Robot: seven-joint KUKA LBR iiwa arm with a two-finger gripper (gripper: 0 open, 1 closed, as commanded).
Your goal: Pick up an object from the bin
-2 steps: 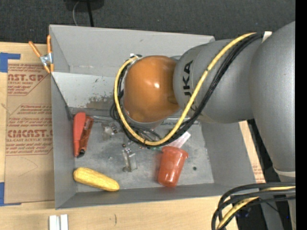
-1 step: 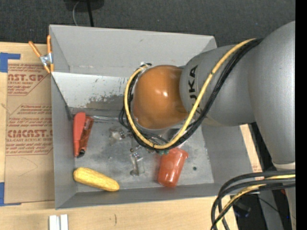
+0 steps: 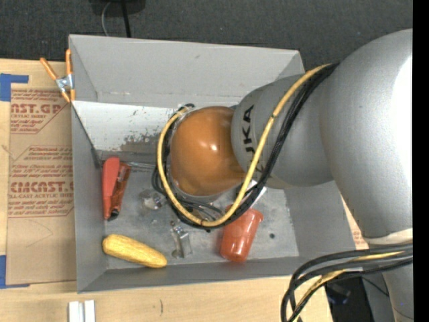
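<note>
Camera view: the orange wrist cover (image 3: 201, 149) hangs over the middle of the bin (image 3: 167, 66) and hides the jaws, so I cannot tell whether they are open or closed. Just below the cover lie a small metal piece (image 3: 179, 239) and a red cup (image 3: 239, 235). It would be best to centre on one of them, then descend straight.

You have one camera. It looks down into the grey metal bin (image 3: 188, 69) from above, tipped a little to one side, so you see the inside of the far wall. It sits close, and the bin takes up most of your view. The big silver arm (image 3: 365, 133) comes in from the view's right.
</note>
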